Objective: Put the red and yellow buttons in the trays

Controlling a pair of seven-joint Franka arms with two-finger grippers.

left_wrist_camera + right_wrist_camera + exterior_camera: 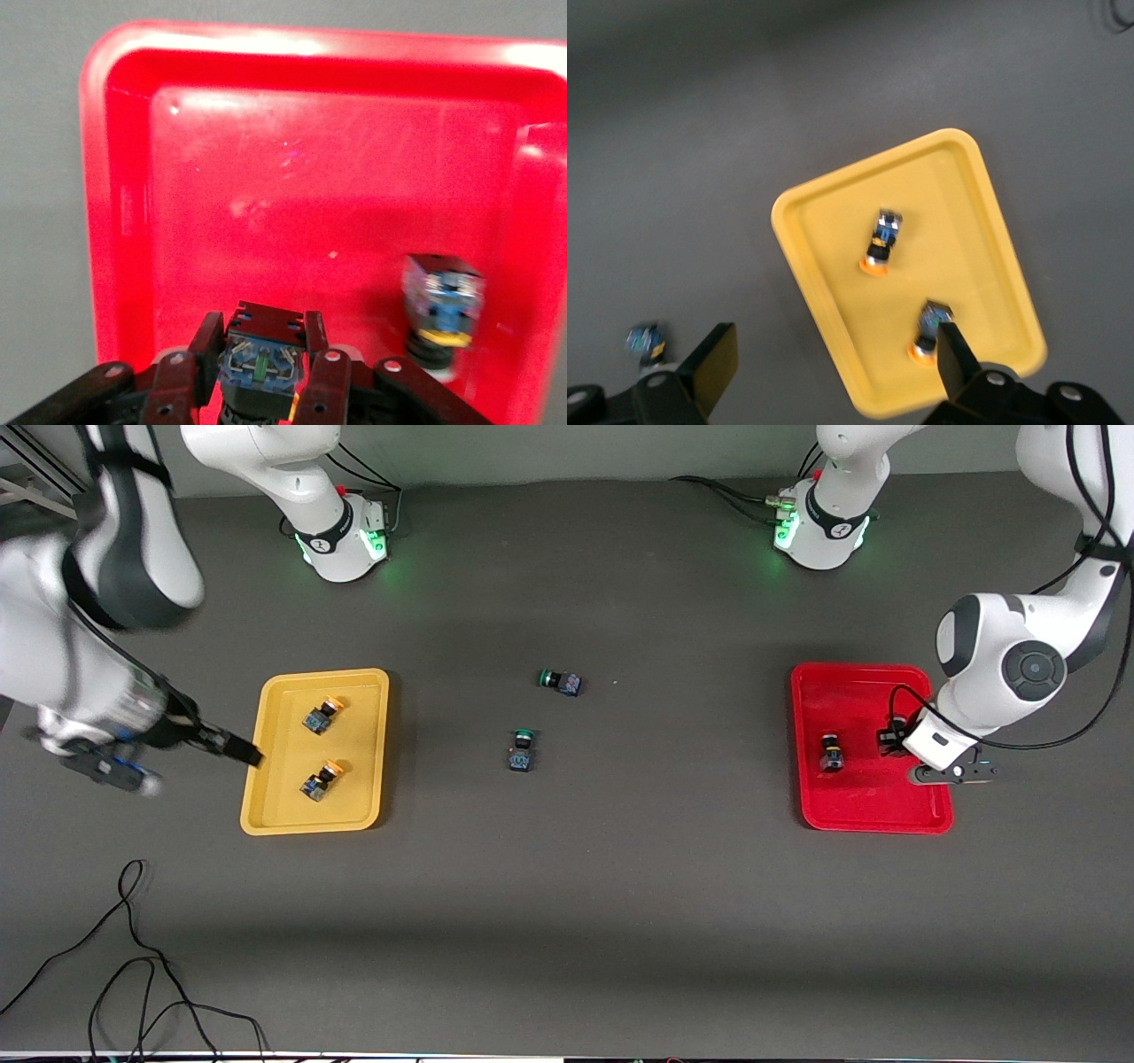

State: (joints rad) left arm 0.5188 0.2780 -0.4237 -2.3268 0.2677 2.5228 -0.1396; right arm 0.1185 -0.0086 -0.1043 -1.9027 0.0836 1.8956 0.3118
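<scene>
— Left gripper [261,367] is over the red tray [873,812], pinching a button [259,359]?
— Yes. It should lower first, then let go. Right gripper [833,363] hangs spread over the yellow tray [266,717], empty.

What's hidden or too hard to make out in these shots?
- Cap of the button gripped by the left tool: left wrist view, hidden beneath its own body.
- That same button in the front view: covered by the left arm over the red tray.
- Right tool: blurred in the front view, over the yellow tray's edge.
- Lettering on the green-capped switches: too small.
</scene>
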